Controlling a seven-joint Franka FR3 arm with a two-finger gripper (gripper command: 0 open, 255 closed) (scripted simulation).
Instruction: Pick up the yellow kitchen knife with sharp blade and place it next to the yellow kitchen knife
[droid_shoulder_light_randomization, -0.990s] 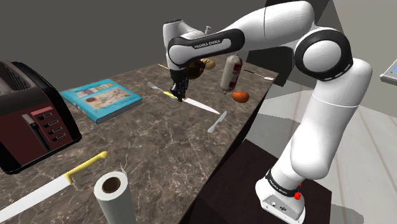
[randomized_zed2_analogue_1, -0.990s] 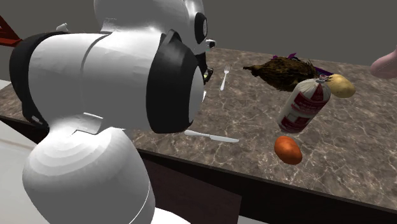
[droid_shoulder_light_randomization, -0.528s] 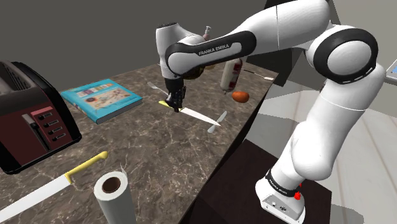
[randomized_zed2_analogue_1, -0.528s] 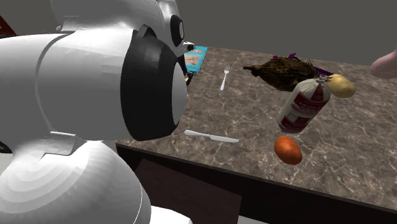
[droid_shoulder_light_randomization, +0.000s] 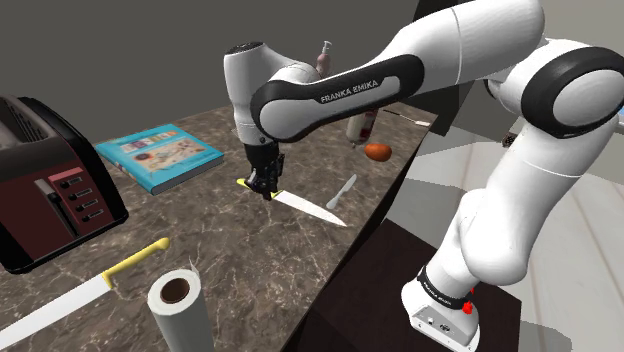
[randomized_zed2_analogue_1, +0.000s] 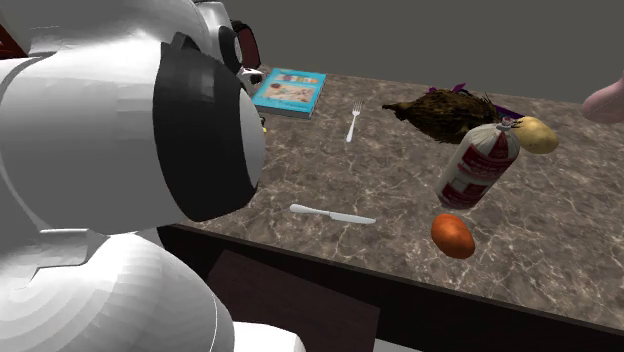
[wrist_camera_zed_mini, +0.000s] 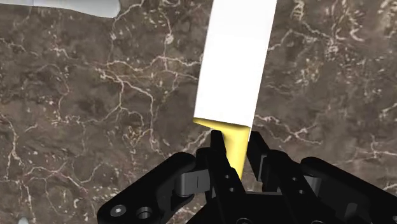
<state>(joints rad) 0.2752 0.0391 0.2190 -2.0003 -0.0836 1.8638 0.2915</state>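
Pinching yellow handle of sharp knife (droid_shoulder_light_randomization: 305, 207) w/ black gripper (droid_shoulder_light_randomization: 265, 185), fingers drawn in narrow & pressed on handle from both sides. Held over middle of dark marble counter (droid_shoulder_light_randomization: 250, 250), white blade slanting down toward shoulder view's right, tip near small white table knife (droid_shoulder_light_randomization: 342, 192); can't tell if tip touches counter. In wrist view, handle clasped between fingers (wrist_camera_zed_mini: 216, 149), broad white blade running straight out from gripper above marble. Well apart from it, at shoulder view's lower left: second knife (droid_shoulder_light_randomization: 100, 285), yellow handle & long white blade, lying flat, just beside upright paper roll (droid_shoulder_light_randomization: 180, 305). Further along that side: dark red toaster (droid_shoulder_light_randomization: 50, 185), then teal book (droid_shoulder_light_randomization: 160, 155) flat on counter. In second exterior view, past big white arm (randomized_zed2_analogue_1: 100, 180) at left: fork (randomized_zed2_analogue_1: 353, 122), brown roast bird (randomized_zed2_analogue_1: 445, 112), red-and-white sausage pack (randomized_zed2_analogue_1: 478, 165), potato (randomized_zed2_analogue_1: 537, 134), orange item (randomized_zed2_analogue_1: 452, 235), all at far end from second knife.
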